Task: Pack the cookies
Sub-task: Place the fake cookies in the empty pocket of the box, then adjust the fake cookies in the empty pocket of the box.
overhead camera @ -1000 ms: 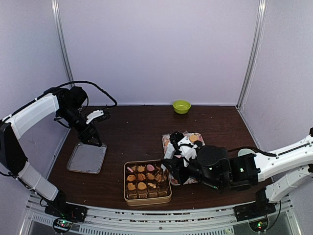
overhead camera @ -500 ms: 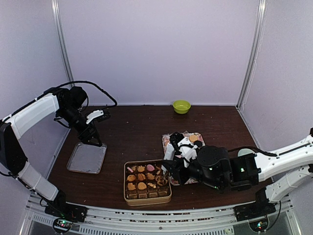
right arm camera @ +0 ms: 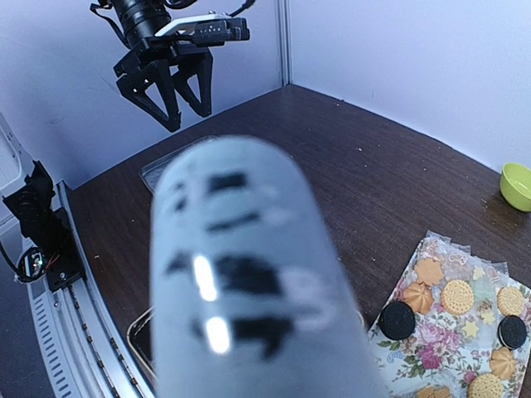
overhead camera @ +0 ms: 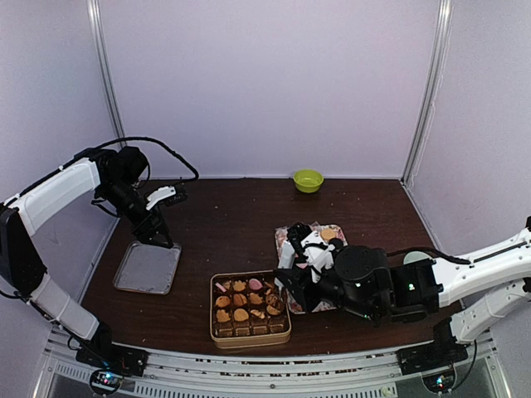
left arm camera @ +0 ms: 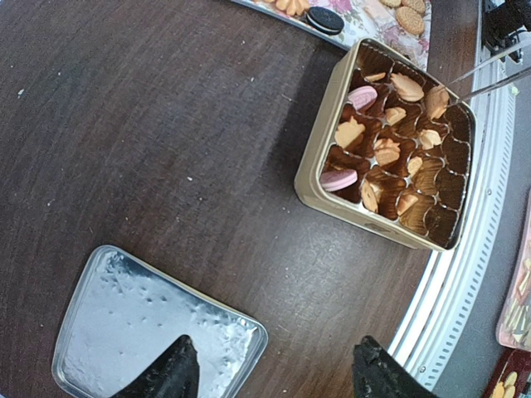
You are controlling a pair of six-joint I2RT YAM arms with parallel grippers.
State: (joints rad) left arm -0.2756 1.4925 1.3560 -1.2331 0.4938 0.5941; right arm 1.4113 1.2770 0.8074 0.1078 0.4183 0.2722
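Found the cookies (left arm camera: 386, 149) in two spots: a good batch already tucked into the brown paper cups (left arm camera: 452, 157) of the gold tin (left arm camera: 319, 162) near the front of the bench (left arm camera: 166, 124), and more lying loose on the floral sheet (right arm camera: 431, 352) just behind and to the right of it. Counted round tan ones, flower-shaped ones and a couple of dark sandwich ones there. Noticed a few cups in the tin's row nearest the arms looking empty, so reckoned the packing well past halfway. Saw the left gripper (left arm camera: 274, 377) hanging over the silver tray (left arm camera: 158, 323) off to the left, fingers apart, holding nothing. Spotted the right gripper (overhead camera: 284, 286) high above the tin's right edge, with thin metal prongs (left arm camera: 489, 70) reaching in toward a corner cookie. Couldn't tell whether clamped, parted or carrying anything, thanks to a blurry grey blob (right arm camera: 249, 274) blocking most of its own camera. Figured these for light, rigid, crumbly things with dry faces and not much slip. Would go for a gentle pinch across one cookie, edge to edge, rather than pressing down on the face. Would watch the sandwich ones for twisting apart and the flower ones for chipped petals.
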